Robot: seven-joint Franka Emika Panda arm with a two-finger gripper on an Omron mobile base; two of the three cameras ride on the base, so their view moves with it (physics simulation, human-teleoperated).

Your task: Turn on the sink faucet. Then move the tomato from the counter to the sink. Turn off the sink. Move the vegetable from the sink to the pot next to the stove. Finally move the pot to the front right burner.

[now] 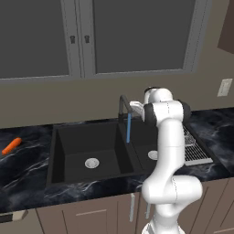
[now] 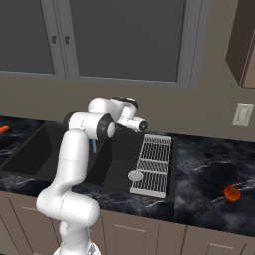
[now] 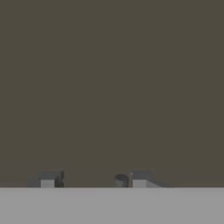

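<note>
**Water running, tomato waiting on the tabletop**

While a blue stream of water (image 1: 129, 128) falls from the sink faucet (image 1: 122, 106) into the sink (image 1: 87, 151), the end effector (image 3: 92, 183) sits up at the faucet, against the back wall. In the hand view its two finger tips (image 3: 47, 183) stand apart with a clear gap and nothing between them; a small dark cylinder (image 3: 121, 180) shows just beside one tip, and the plain brown wall (image 3: 112, 87) lies beyond.

Nearest the base, well to the right of the end effector and in front of it, the tomato (image 2: 231, 193) rests on the black marble tabletop (image 2: 209, 169). Between it and the end effector, a wire drying rack (image 2: 154, 164) lies over the right side of the sink, beside a round silver drain (image 2: 136, 176). Far to the end effector's left, a carrot (image 1: 11, 146) lies on the tabletop. Above, behind the end effector, is a grey-framed window.
</note>
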